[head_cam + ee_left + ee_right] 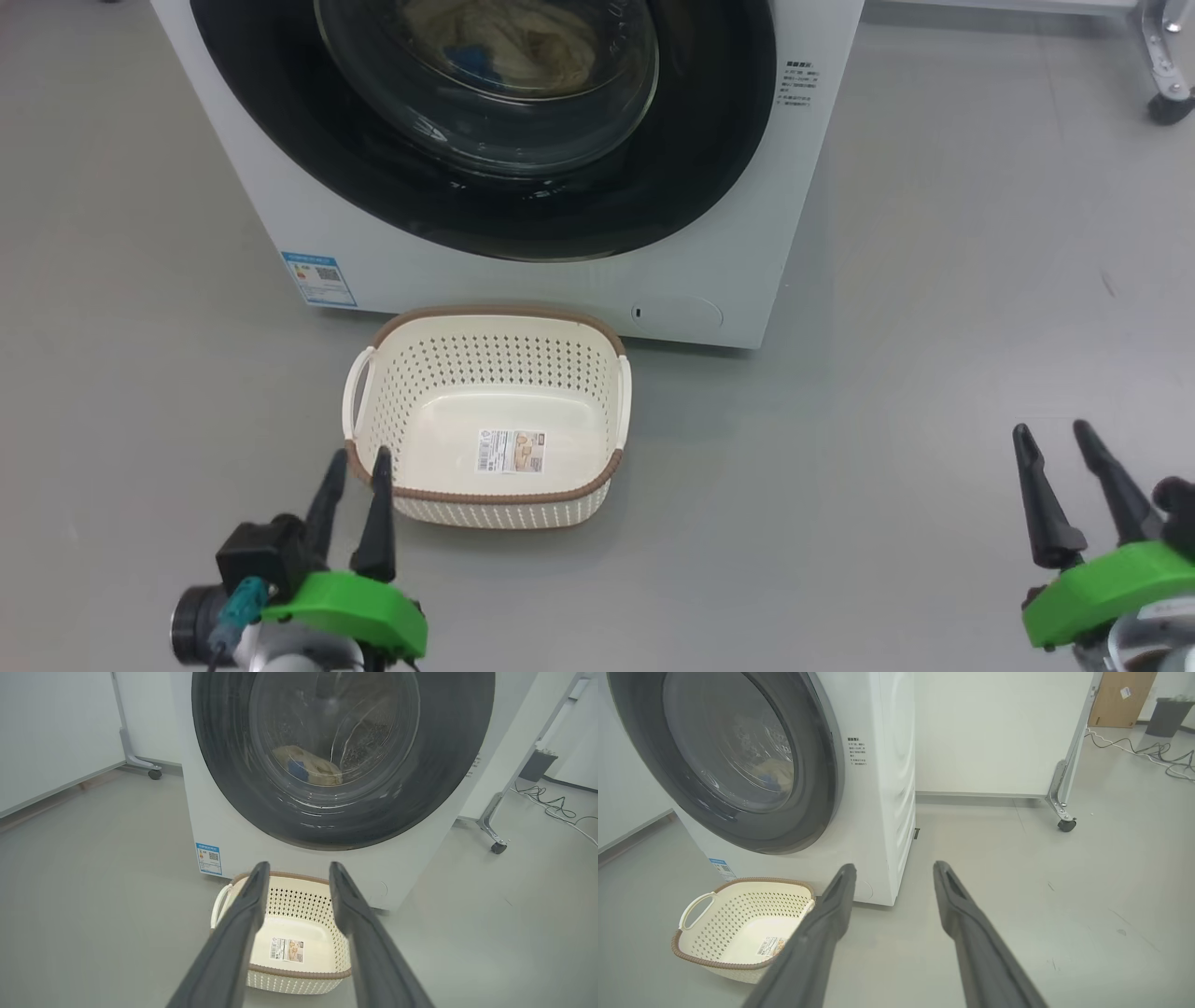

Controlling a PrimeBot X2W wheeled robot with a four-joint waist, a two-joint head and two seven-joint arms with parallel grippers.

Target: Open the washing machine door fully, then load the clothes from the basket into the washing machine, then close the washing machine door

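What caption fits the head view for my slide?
Task done: basket empty, clothes inside the washer behind the shut door, left gripper and right gripper open and holding nothing.

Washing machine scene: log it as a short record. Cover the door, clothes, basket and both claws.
door: shut against the washing machine
clothes: inside the drum, cream and blue fabric seen through the glass
basket: on the floor in front of the machine, empty, label on its bottom showing
left claw: open, holding nothing, by the basket's near left corner
right claw: open, holding nothing, over bare floor to the right of the basket
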